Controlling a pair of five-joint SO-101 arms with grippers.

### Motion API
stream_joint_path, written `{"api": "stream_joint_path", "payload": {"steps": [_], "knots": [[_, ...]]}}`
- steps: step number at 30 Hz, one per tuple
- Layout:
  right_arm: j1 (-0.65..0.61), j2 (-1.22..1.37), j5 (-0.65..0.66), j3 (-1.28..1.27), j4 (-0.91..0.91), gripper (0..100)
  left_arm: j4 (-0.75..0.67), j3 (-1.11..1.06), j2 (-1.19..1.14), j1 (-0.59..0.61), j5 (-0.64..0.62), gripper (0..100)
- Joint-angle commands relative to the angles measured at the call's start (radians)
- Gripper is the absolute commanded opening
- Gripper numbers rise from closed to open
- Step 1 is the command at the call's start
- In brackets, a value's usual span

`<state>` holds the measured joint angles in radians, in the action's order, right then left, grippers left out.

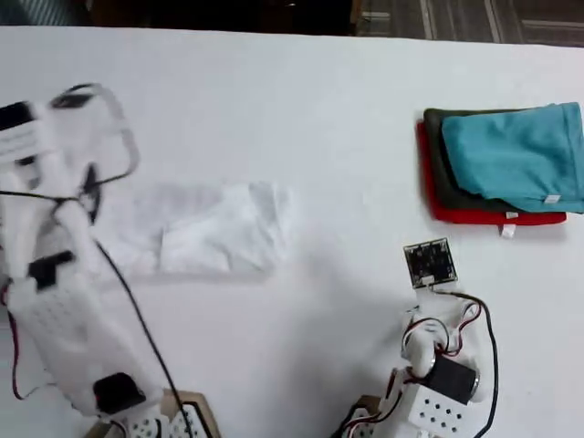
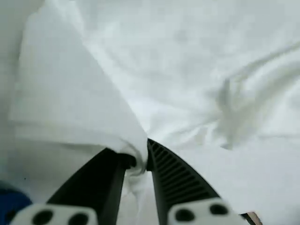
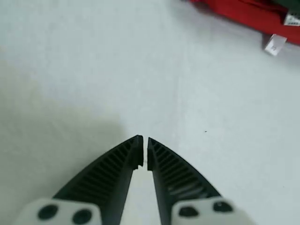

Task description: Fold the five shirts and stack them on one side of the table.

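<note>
As the left gripper [image 2: 138, 158] clamps one end of the crumpled white cloth shirt [image 1: 219, 233], its length runs rightward; the right gripper [image 3: 143, 151] sits closed, empty.

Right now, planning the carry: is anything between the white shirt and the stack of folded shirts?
Nothing visible does: bare table lies between the white shirt and the stack. The right claw, shut, rests just off that line, toward the arms' bases. The left claw is shut on the shirt.
</note>
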<state>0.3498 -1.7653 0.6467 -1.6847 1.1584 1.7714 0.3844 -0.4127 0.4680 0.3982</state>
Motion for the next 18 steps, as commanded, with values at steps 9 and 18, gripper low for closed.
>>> {"api": "stream_joint_path", "payload": {"steps": [9, 18], "knots": [[0.004, -0.021, -0.006, -0.009, 0.002, 2.1, -0.014, -0.137, 0.324, -0.496, -0.164, 3], [0.004, -0.021, -0.006, -0.009, 0.002, 2.1, -0.204, -0.137, 0.176, -0.651, -0.192, 3]]}}
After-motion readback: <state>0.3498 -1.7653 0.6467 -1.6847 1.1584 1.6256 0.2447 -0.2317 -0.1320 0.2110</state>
